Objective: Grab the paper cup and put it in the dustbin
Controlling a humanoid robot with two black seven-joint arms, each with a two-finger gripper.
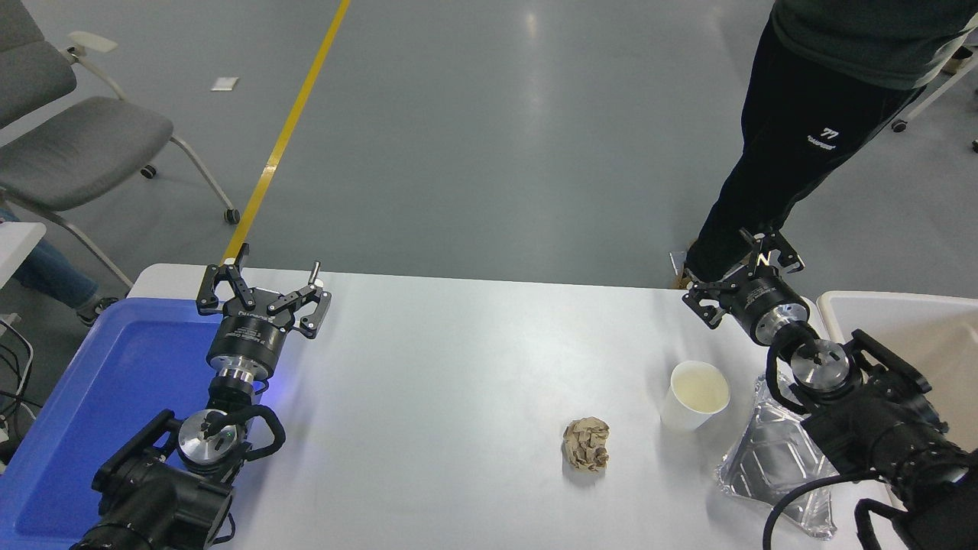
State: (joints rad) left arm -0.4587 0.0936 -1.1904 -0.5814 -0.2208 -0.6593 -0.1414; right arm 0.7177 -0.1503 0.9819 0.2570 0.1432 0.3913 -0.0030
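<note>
The white paper cup (pixel 695 396) stands upright on the white table (pixel 458 397), right of centre, its cream inside showing. My right gripper (pixel 739 276) is open and empty near the table's far edge, well beyond and slightly right of the cup. The beige dustbin (pixel 901 321) shows at the right edge, partly hidden by my right arm. My left gripper (pixel 263 286) is open and empty, parked at the far left over the edge of the blue tray.
A crumpled brown paper ball (pixel 587 444) lies left of the cup. A crinkled silver foil tray (pixel 772 458) lies under my right arm. A blue plastic tray (pixel 114 397) fills the left. A person's legs (pixel 787 145) stand beyond the far edge.
</note>
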